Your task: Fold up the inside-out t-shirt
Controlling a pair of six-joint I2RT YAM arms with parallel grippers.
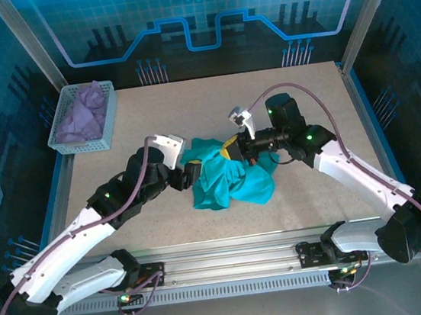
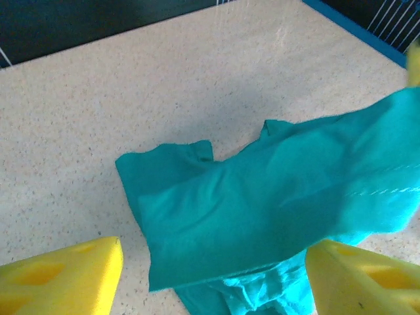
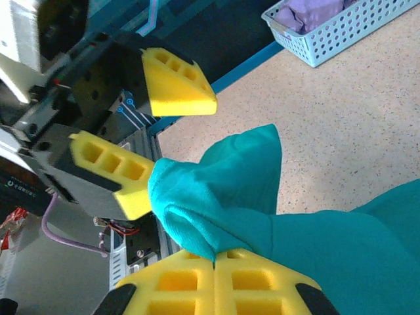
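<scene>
Two grippers flank the inside-out t-shirt (image 1: 228,177), which hangs crumpled over the centre of the table (image 1: 127,229); right gripper (image 3: 214,266) clamped on a raised fold of it; left gripper (image 2: 214,252) jaws spread apart at its left edge.

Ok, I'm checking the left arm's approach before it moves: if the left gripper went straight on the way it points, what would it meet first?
Most likely the teal t-shirt, held up right ahead of its open jaws; exact depth is unclear.
</scene>
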